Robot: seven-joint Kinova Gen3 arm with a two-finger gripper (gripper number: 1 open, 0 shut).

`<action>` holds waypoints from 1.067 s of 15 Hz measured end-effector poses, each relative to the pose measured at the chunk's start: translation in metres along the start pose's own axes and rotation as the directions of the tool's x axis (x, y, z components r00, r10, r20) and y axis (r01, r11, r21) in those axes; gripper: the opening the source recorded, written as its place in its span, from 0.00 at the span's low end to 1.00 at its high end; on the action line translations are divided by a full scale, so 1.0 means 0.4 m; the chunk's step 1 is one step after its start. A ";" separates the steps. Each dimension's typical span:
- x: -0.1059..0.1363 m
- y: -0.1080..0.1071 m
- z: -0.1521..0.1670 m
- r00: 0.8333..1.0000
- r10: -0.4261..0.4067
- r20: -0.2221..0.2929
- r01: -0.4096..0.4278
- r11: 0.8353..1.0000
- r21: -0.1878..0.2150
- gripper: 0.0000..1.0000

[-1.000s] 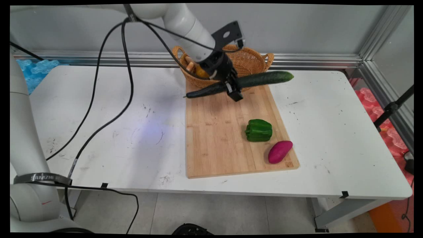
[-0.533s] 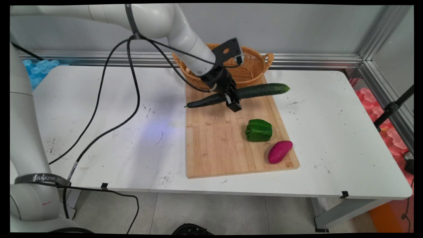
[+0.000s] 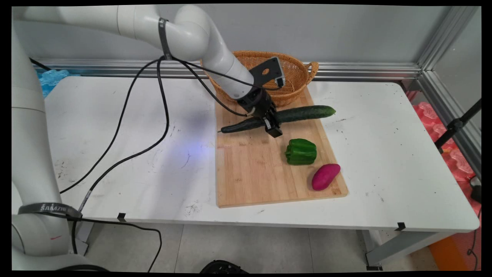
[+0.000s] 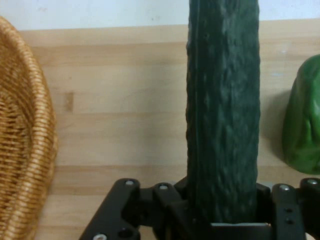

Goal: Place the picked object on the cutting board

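My gripper (image 3: pixel 272 124) is shut on a long dark green cucumber (image 3: pixel 303 113), held near its middle and lying almost level just above the far part of the wooden cutting board (image 3: pixel 250 169). In the hand view the cucumber (image 4: pixel 223 115) runs straight up from between the black linkage, over the board (image 4: pixel 120 110). A green bell pepper (image 3: pixel 301 151) sits on the board just near of the gripper, and shows at the hand view's right edge as well (image 4: pixel 305 125). A purple sweet potato (image 3: pixel 325 176) lies at the board's near right corner.
A wicker basket (image 3: pixel 292 73) with handles stands at the board's far end, right behind the gripper, and its rim (image 4: pixel 20 130) fills the hand view's left side. Black cables (image 3: pixel 130 115) hang from the arm over the table's left half.
The gripper has come down and slightly towards the near side with the cucumber, from in front of the basket to just above the board. Pepper and sweet potato have not moved.
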State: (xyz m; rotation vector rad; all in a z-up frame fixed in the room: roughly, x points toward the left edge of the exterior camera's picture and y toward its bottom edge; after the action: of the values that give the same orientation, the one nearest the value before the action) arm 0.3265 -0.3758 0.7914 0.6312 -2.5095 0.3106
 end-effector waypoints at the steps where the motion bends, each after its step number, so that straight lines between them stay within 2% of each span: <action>1: -0.003 0.001 0.008 1.000 -0.002 0.001 0.002 1.000 -0.002 0.00; 8: -0.019 0.007 0.045 1.000 -0.018 0.006 0.018 1.000 -0.010 0.00; 9: -0.021 0.008 0.050 1.000 -0.021 0.006 0.021 1.000 -0.011 1.00; 16: -0.026 0.010 0.063 0.999 -0.035 0.005 0.035 0.999 -0.025 1.00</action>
State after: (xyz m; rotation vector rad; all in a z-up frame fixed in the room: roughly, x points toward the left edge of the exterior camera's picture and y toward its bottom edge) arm 0.3213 -0.3768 0.7645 0.6665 -2.5000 0.2648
